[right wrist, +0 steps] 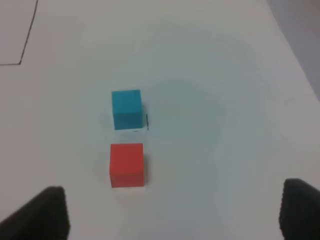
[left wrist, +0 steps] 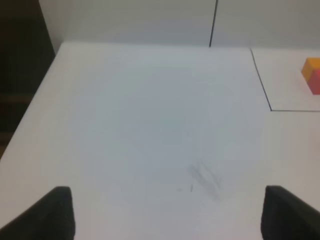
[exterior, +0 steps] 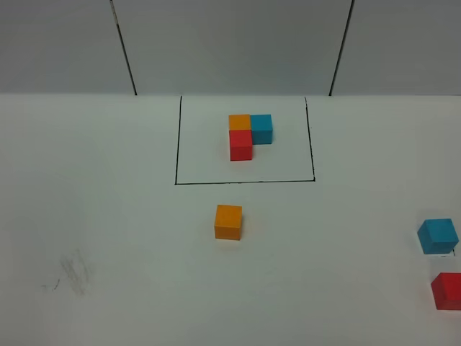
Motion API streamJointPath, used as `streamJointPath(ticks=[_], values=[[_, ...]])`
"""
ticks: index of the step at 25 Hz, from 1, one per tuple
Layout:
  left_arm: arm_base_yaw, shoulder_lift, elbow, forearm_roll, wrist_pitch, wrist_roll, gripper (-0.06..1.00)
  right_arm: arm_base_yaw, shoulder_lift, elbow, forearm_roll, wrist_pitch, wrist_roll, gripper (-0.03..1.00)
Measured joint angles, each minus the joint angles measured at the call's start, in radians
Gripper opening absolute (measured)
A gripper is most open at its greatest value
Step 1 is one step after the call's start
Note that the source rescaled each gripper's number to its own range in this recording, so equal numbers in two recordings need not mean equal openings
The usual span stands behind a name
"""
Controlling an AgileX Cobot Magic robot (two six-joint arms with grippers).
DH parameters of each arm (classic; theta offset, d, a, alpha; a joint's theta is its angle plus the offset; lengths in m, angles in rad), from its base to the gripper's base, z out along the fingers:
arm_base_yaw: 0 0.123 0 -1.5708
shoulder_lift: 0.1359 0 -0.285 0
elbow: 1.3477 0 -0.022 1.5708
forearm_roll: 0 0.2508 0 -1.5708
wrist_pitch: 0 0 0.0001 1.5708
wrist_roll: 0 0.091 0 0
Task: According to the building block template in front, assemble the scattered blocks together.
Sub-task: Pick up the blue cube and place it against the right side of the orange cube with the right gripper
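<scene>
**Cubes scattered, both sets of fingers apart**

At left over the tabletop point(exterior: 108, 216), left fingers point(left wrist: 57, 215) wide apart, holding nothing. Mid-back, template point(exterior: 245, 135) inside its black frame. Just in front of the frame, orange cube point(exterior: 228, 221). Far right, blue cube point(exterior: 438, 236) behind red cube point(exterior: 448, 290), near but apart. Facing them, right fingers point(right wrist: 47, 215) spread, holding nothing.

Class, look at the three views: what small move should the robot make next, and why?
Probably lower the open right gripper toward the loose red cube: it lies nearest that gripper, apart from the loose blue cube, and nothing is held yet.
</scene>
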Motion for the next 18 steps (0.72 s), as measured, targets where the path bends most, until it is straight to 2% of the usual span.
streamJointPath(ticks=[7, 18], values=[[0.0, 0.0, 0.164, 0.001, -0.025, -0.021, 0.65, 0.0, 0.0, 0.0, 0.0, 0.0, 0.0, 0.83], [0.0, -0.001, 0.177, 0.002, -0.035, -0.026, 0.65, 0.0, 0.0, 0.0, 0.0, 0.0, 0.0, 0.83]])
